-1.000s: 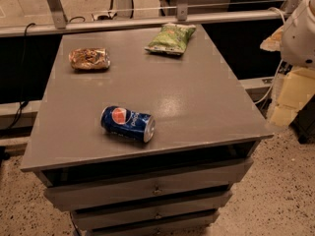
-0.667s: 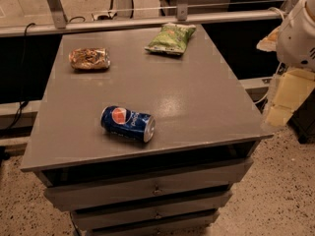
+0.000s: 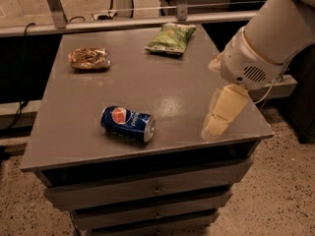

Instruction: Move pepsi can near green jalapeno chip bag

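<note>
Not started: pepsi can (image 3: pixel 127 124) lies at counter (image 3: pixel 162 87) front, well apart from green jalapeno chip bag (image 3: pixel 171 37) at back. Gripper (image 3: pixel 221 113) over right edge; open.

My gripper (image 3: pixel 216 123) hangs over the near right edge of the table (image 3: pixel 167 90). Bare tabletop runs left from it to the pepsi can (image 3: pixel 127 124), lying on its side. The lane from can to green jalapeno chip bag (image 3: pixel 171 37), far right, is open. The brown snack bag (image 3: pixel 89 58) sits far left, well off it. A rail (image 3: pixel 123 22) blocks the far edge.
</note>
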{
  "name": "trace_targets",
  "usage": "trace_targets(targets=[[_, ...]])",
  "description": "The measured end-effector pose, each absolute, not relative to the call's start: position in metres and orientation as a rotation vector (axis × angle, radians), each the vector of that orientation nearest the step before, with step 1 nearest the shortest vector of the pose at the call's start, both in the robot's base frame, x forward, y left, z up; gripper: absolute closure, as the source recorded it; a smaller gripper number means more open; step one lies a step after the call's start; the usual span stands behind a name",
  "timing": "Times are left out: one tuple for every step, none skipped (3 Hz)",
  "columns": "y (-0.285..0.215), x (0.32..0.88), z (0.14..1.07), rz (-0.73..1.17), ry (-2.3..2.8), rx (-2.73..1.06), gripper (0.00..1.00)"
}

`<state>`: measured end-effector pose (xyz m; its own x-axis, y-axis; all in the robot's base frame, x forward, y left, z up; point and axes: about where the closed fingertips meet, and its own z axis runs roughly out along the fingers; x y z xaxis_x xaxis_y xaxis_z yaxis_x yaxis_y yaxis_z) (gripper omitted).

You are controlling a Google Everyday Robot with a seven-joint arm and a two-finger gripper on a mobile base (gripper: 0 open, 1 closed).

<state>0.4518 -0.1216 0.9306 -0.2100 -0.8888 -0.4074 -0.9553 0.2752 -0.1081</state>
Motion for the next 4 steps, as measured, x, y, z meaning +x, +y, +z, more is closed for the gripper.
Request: trace_targets(targets=[[-0.076, 0.450, 0.915, 0.361, 2.135, -1.628, 0.00], [-0.030, 0.451, 0.892, 0.440, 2.094, -1.593, 0.00], [-0.001, 0.460, 0.872, 0.477, 2.068, -1.551, 0.00], [0.023, 0.468, 0.854, 0.507, 2.054, -1.513, 0.00]])
